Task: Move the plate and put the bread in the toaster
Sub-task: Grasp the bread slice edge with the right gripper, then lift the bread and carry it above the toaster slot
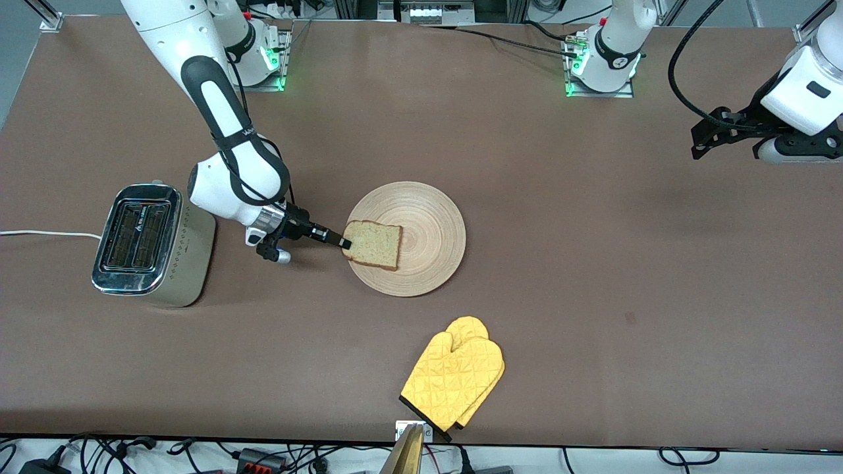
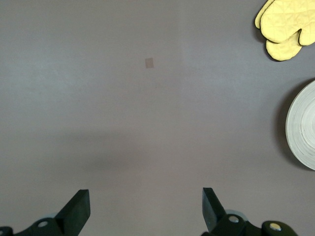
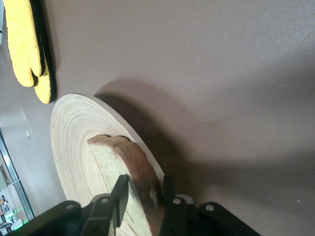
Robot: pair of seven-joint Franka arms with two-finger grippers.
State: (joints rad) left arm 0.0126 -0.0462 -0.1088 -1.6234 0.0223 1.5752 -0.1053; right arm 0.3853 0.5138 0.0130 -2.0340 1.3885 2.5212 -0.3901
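The round wooden plate (image 1: 431, 224) lies mid-table. The square bread slice (image 1: 375, 245) rests on the plate's side toward the right arm's end. My right gripper (image 1: 344, 242) is low at that edge and is part open around the bread's crust. The right wrist view shows its gripper (image 3: 143, 194) with a finger by each face of the bread (image 3: 120, 162), above the plate (image 3: 74, 132). The toaster (image 1: 148, 243) stands toward the right arm's end, slots up. My left gripper (image 1: 697, 143) waits open and empty in the air over the left arm's end; the left wrist view (image 2: 146, 209) shows bare table between its fingers.
A yellow oven mitt (image 1: 454, 380) lies nearer the front camera than the plate, by the table's front edge; it also shows in both wrist views (image 2: 283, 24) (image 3: 24, 44). The toaster's white cord (image 1: 39, 233) runs off the table's end. The plate's rim (image 2: 302, 128) shows in the left wrist view.
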